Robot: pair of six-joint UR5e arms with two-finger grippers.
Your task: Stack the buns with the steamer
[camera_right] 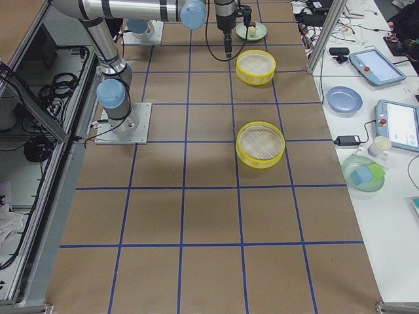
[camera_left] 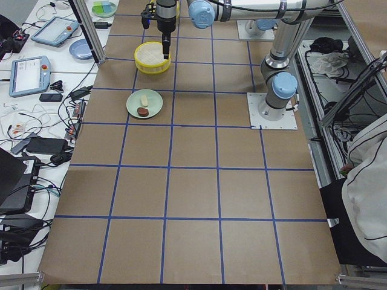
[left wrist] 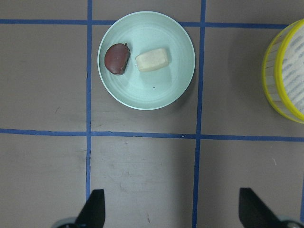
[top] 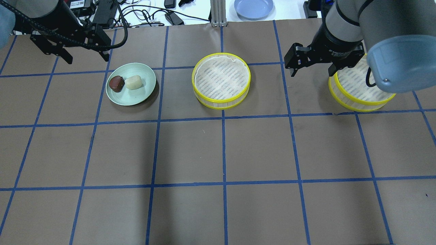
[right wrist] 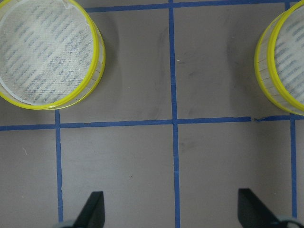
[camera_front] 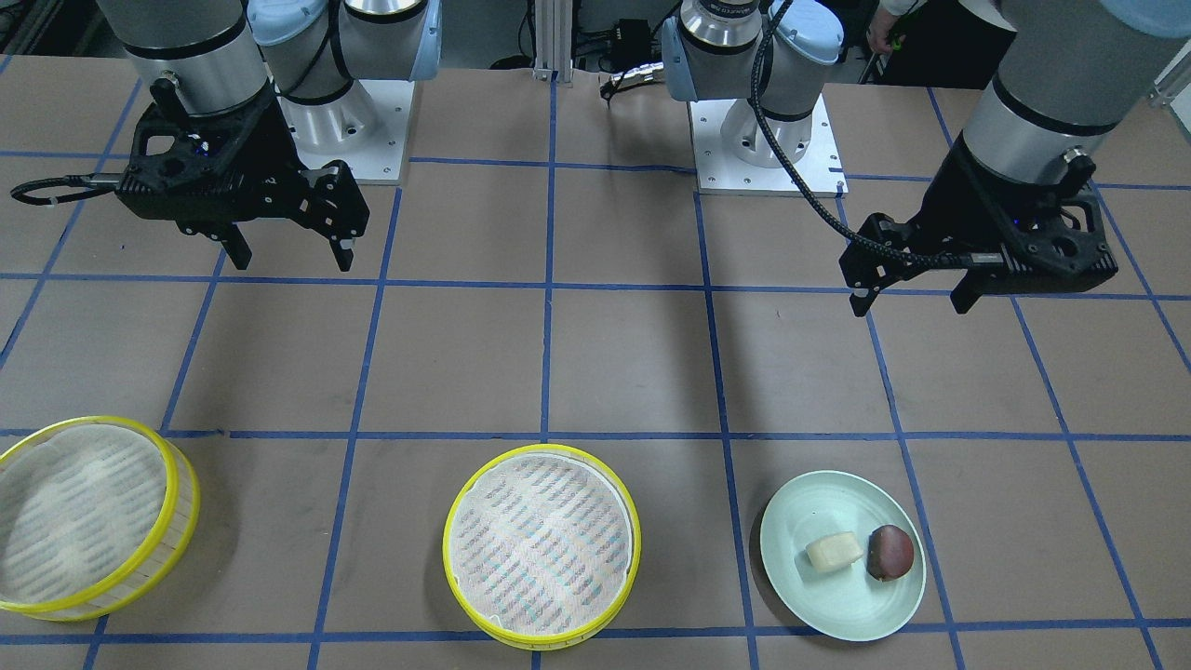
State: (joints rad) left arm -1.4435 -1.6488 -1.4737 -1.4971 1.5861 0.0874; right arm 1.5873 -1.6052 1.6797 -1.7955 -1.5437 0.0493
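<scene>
Both gape empty, left pincer (camera_front: 912, 300) and right pincer (camera_front: 293, 259); the glossy brown bun (camera_front: 890, 552) on the plate (camera_front: 837, 614) could slip when pinched.

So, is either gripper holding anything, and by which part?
Nothing is held. The left gripper and the right gripper are both open and empty, above the table.

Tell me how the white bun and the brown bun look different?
The white bun is pale cream; the brown bun is dark reddish-brown. The white bun is blocky; the brown bun is rounded and oval. The white bun looks dull; the brown bun shiny. Both are small and lie side by side on the green plate.
</scene>
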